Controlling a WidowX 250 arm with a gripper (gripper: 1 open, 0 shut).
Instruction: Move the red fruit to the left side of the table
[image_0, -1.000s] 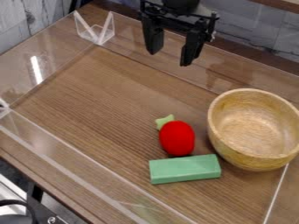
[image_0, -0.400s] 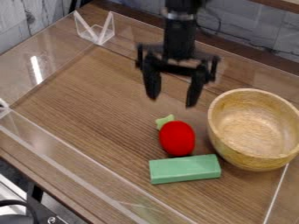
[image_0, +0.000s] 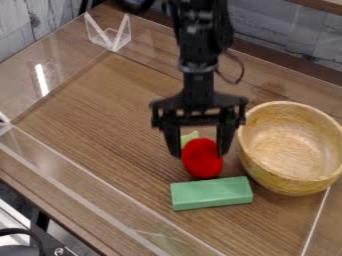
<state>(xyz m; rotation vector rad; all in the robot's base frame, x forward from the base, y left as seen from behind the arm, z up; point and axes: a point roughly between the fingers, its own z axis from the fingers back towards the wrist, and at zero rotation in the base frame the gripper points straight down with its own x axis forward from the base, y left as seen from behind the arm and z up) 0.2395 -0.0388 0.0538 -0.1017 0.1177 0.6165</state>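
The red fruit (image_0: 202, 158) lies on the brown wood-grain table (image_0: 94, 120), right of the middle, its green top partly hidden behind the gripper. My gripper (image_0: 198, 142) hangs straight down over it, open, with one dark finger (image_0: 171, 139) on the fruit's left and the other on its right. The fingertips reach to about the fruit's upper half; I cannot tell whether they touch it.
A green rectangular block (image_0: 211, 193) lies just in front of the fruit. A round light wooden bowl (image_0: 291, 146) stands close on the right. Clear acrylic walls (image_0: 54, 55) edge the table. Bare wood stretches to the left.
The gripper has come down and forward from the back of the table to straddle the red fruit, still open. The fruit, block and bowl have not moved.
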